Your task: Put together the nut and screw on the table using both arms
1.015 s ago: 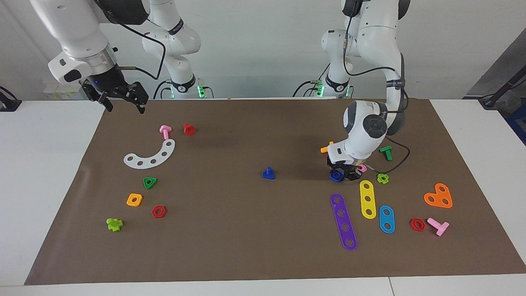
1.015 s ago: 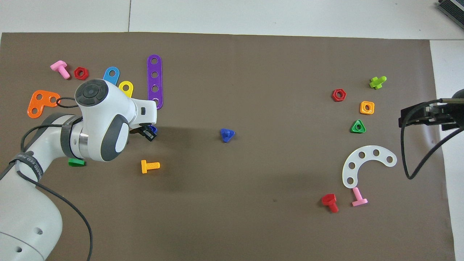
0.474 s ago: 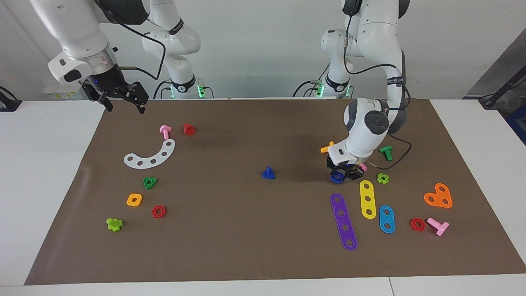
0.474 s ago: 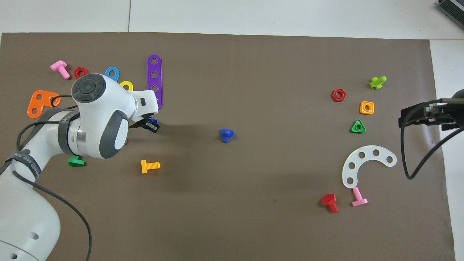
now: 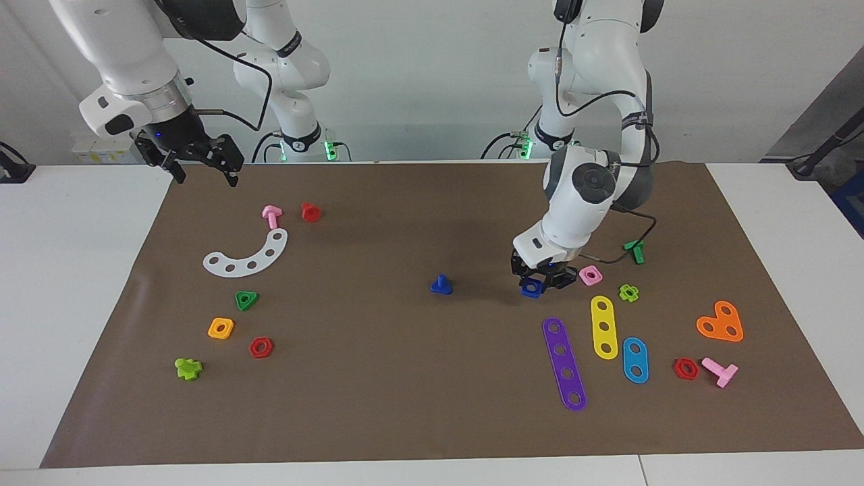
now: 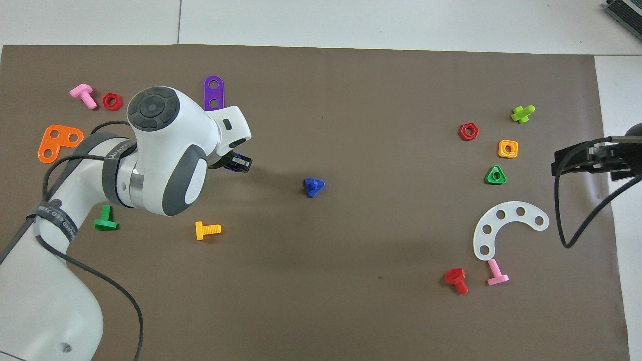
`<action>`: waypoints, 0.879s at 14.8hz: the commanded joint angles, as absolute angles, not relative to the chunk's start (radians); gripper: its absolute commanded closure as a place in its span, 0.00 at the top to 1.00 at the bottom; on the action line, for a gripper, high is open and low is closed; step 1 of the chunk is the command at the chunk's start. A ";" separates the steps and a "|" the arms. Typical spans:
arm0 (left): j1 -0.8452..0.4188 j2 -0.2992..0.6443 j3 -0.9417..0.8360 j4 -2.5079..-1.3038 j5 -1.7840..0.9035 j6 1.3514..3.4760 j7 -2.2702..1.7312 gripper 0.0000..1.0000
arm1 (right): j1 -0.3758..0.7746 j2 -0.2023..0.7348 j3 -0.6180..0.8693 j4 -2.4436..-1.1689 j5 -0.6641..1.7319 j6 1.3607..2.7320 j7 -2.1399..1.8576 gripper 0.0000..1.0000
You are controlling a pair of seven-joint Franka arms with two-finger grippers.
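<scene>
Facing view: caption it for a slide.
Left pincer shut on the blue nut, just above the mat beside the upright blue screw; right pincer waits open.

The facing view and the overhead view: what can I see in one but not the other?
Only the facing view shows the pink square nut, yellow strip, blue strip and the arms' bases. Only the overhead view shows the orange bolt, hidden elsewhere by the left arm. Both show the left tool shut on the blue nut, the blue screw standing mid-mat, and the open right tool waiting.
</scene>
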State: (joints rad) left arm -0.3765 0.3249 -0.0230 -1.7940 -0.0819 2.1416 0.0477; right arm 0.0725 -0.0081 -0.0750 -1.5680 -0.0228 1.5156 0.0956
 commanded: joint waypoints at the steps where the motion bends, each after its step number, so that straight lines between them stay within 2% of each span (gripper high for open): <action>1: -0.440 0.353 -0.005 -1.732 -0.104 2.109 -0.050 0.10 | 0.069 -0.023 -0.074 -1.580 -0.017 1.508 0.074 1.00; 5: -0.514 0.370 -0.005 -1.686 -0.120 2.096 -0.254 0.10 | 0.069 -0.025 -0.074 -1.580 -0.015 1.508 0.074 1.00; 13: -0.612 0.440 -0.003 -1.585 -0.153 2.028 -0.399 0.06 | 0.069 -0.023 -0.074 -1.580 -0.017 1.508 0.074 1.00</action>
State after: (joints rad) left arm -0.5808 0.3999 -0.0231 -1.6369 -0.1305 2.0621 -0.3651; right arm 0.0725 -0.0081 -0.0750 -1.5680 -0.0228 1.5156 0.0956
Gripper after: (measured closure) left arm 0.529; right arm 0.000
